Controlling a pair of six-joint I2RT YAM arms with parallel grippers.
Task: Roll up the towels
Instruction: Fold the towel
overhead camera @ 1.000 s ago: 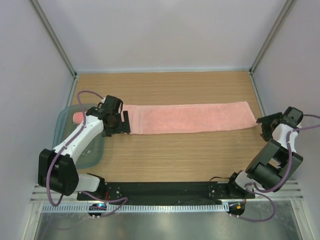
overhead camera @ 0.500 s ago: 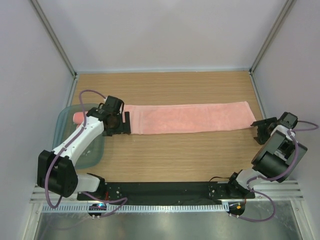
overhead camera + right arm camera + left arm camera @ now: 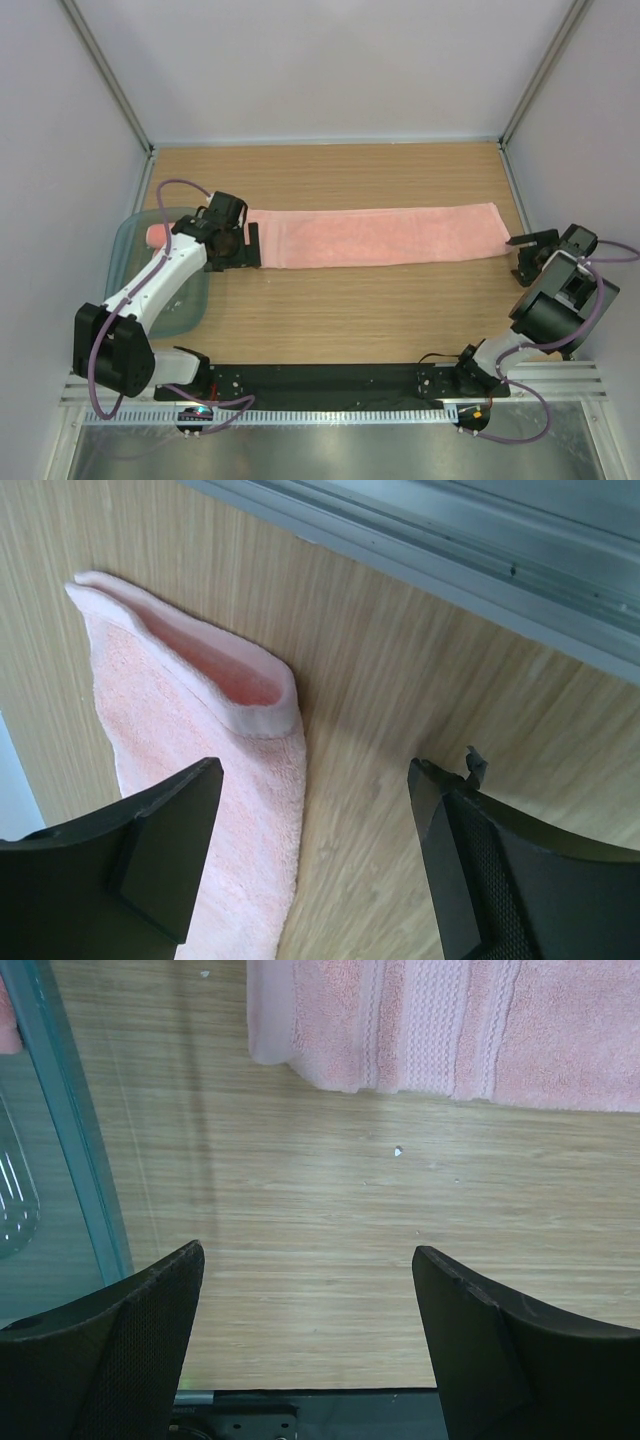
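Wooden table [image 3: 350, 310], pink towel [image 3: 380, 236] laid flat, left hand [image 3: 308, 1252] spread, right hand [image 3: 315, 768] spread

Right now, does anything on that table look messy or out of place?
Only small things. The long pink towel lies straight, but its end by the right gripper gapes open, the top layer arched up instead of lying flat. A few white specks sit on the table near its other end.
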